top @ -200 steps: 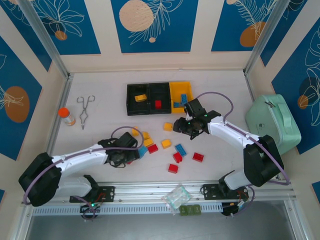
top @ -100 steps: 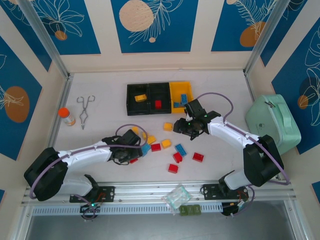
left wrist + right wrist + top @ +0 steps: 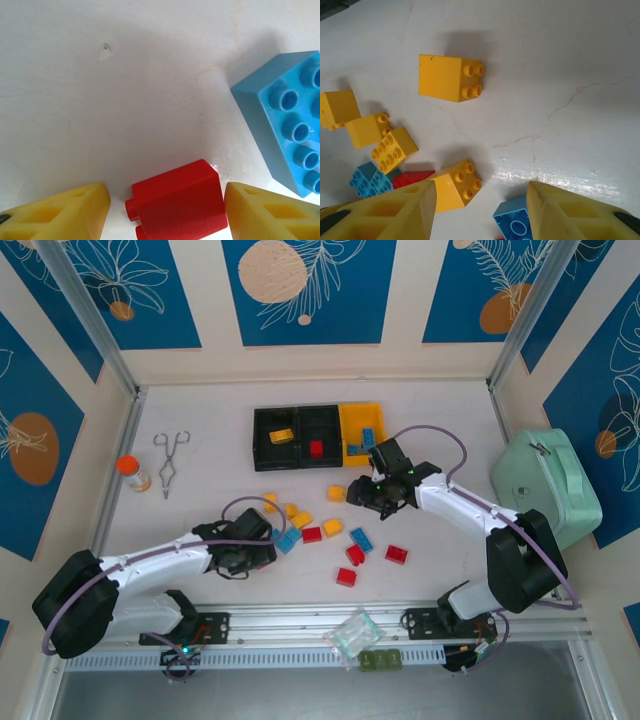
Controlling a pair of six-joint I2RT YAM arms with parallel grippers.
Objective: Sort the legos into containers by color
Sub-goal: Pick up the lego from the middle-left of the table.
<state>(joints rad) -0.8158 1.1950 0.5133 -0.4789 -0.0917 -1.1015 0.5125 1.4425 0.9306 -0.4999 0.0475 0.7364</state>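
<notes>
Three joined containers stand at the back: a black bin (image 3: 275, 438) with a yellow lego, a black bin (image 3: 318, 438) with a red lego, and a yellow bin (image 3: 362, 433) with blue ones. Red, blue and yellow legos lie scattered mid-table. My left gripper (image 3: 262, 554) (image 3: 166, 198) is low over the table, open, with its fingers straddling a red lego (image 3: 175, 200) and a thin gap on each side. A blue lego (image 3: 282, 120) (image 3: 288, 539) lies beside it. My right gripper (image 3: 360, 498) (image 3: 481, 192) hovers open above a yellow lego (image 3: 457, 185) and a blue lego (image 3: 515, 222), holding nothing.
A mint-green case (image 3: 545, 485) sits at the right edge. Metal tongs (image 3: 170, 462) and an orange-capped bottle (image 3: 133, 472) lie at the left. A clear bag (image 3: 352, 632) rests on the front rail. Another yellow lego (image 3: 450, 77) lies ahead of the right gripper.
My left gripper reached right toward the blue lego, then drew back slightly, and its jaws narrowed around the red lego. The right arm has not moved.
</notes>
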